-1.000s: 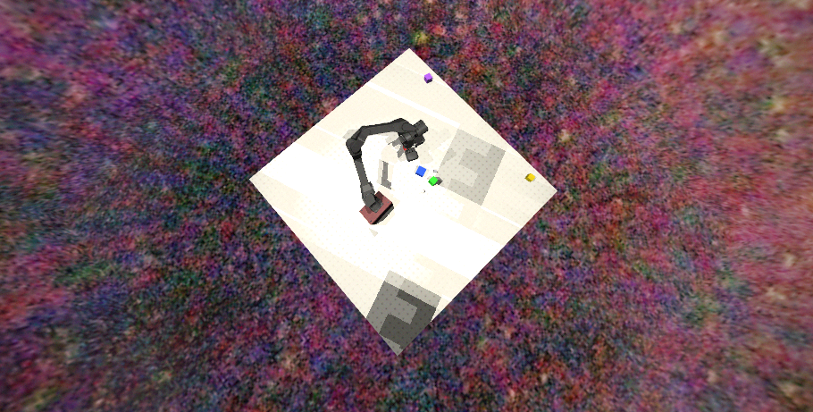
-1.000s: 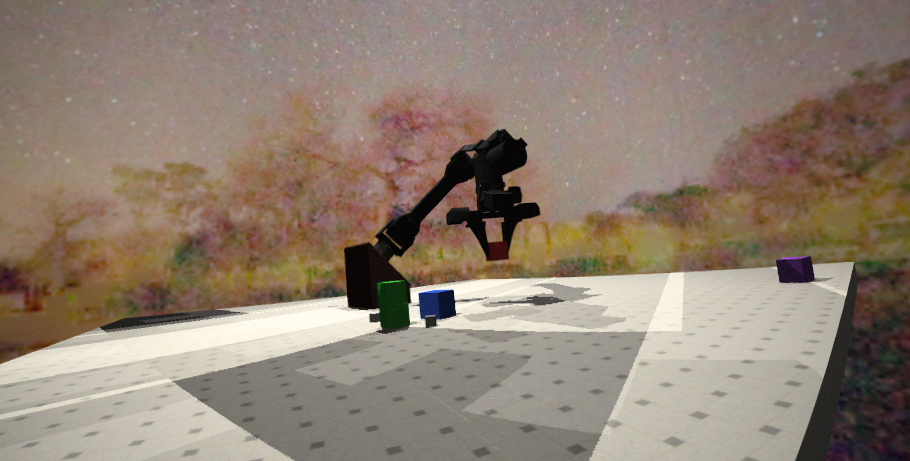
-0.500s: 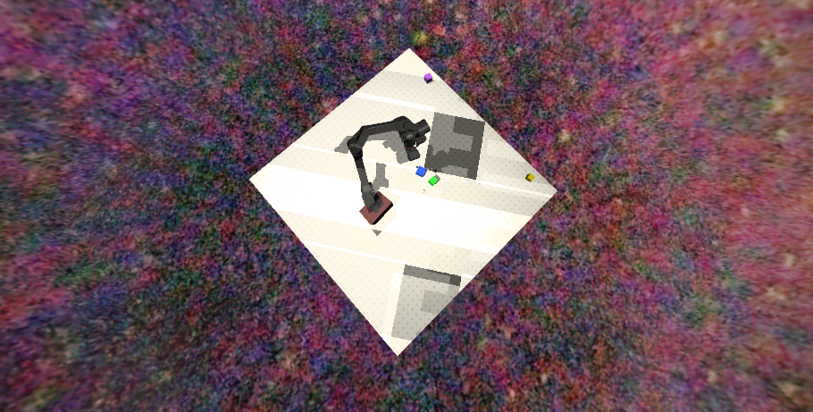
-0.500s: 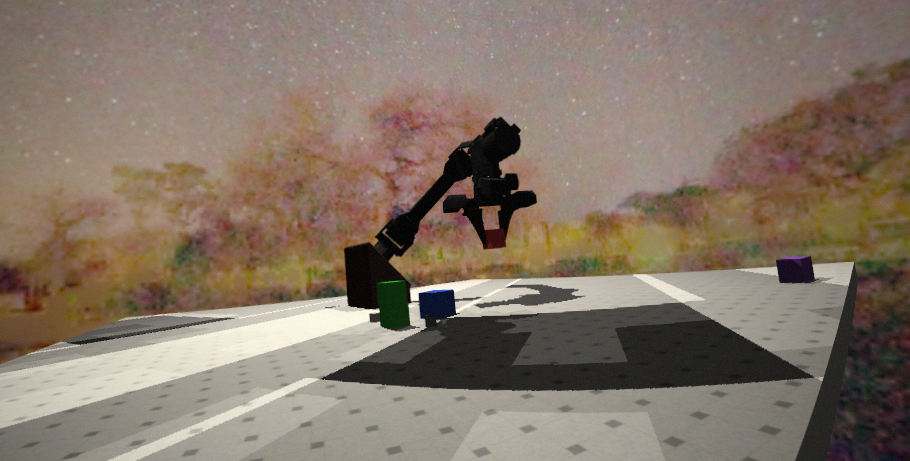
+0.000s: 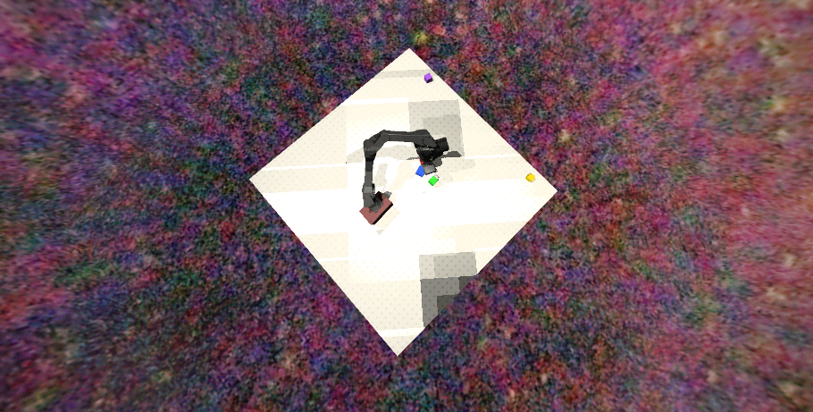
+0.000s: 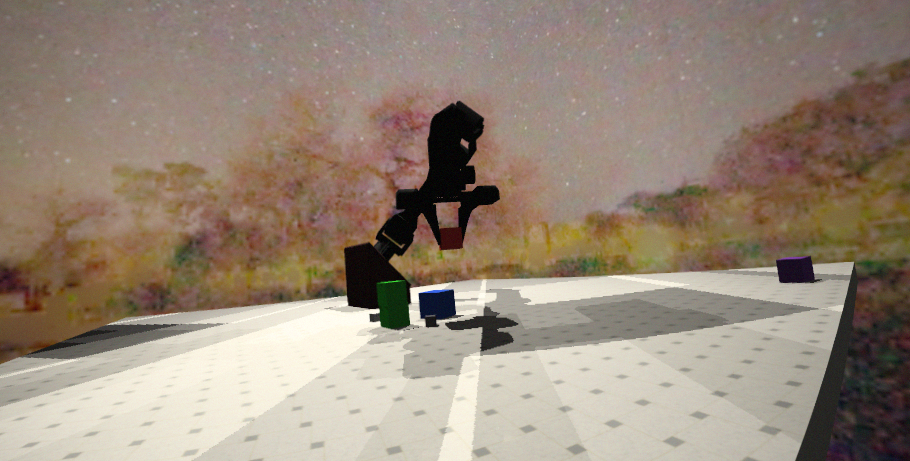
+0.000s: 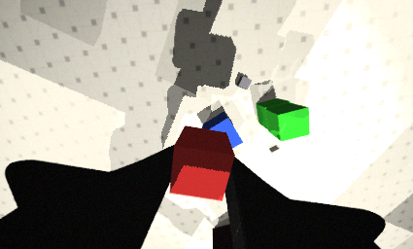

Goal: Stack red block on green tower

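Observation:
The red block [image 6: 451, 238] [image 7: 200, 183] is held between the fingertips of my gripper [image 6: 451, 243] [image 7: 202, 152], which is shut on it. It hangs in the air, higher than the green tower [image 5: 432, 180] [image 6: 393, 305] [image 7: 293, 124], without touching it. The tower stands upright, to the lower left of the held block in the exterior view and to its upper right in the wrist view. In the top view the arm hides most of the red block [image 5: 421, 162].
A blue block [image 5: 420, 171] [image 6: 437, 304] [image 7: 232, 134] stands beside the tower. Small grey pieces [image 6: 430, 320] [image 7: 244, 82] lie near both. A purple block [image 5: 428, 78] [image 6: 795, 269] and a yellow block [image 5: 530, 177] lie far off near the table edges. The brown base [image 5: 372, 212] carries the arm.

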`<state>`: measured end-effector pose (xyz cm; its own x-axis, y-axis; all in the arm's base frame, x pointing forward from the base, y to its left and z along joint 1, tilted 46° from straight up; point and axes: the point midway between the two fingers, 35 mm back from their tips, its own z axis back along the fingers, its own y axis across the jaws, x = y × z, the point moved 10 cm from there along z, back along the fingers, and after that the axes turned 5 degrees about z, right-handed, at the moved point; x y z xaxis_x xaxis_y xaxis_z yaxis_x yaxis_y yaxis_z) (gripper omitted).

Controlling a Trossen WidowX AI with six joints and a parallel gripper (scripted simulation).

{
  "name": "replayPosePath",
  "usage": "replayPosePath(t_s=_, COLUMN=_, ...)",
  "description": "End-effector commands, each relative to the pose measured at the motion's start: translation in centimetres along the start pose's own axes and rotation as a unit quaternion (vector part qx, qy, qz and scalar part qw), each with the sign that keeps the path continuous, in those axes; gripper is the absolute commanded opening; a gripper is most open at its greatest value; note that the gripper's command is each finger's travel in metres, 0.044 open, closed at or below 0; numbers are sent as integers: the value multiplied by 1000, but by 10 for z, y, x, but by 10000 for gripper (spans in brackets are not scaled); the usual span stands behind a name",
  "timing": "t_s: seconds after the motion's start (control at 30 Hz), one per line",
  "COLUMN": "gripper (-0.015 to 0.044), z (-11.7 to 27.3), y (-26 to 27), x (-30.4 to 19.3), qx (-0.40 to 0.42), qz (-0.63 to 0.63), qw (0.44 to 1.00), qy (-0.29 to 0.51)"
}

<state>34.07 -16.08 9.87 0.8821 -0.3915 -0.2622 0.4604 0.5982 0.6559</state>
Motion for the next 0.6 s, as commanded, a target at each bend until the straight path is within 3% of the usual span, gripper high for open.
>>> replayPosePath(t_s=0.0, gripper=0, z=1, y=-32, x=9, qx=-4, qz=4, qw=1000, qy=-3)
replayPosePath(t_s=0.33, gripper=0, z=-3, y=-107, x=17, qx=2, qz=7, qw=1000, qy=1)
replayPosePath(t_s=0.57, gripper=0, z=-8, y=-114, x=17, qx=4, qz=8, qw=1000, qy=2)
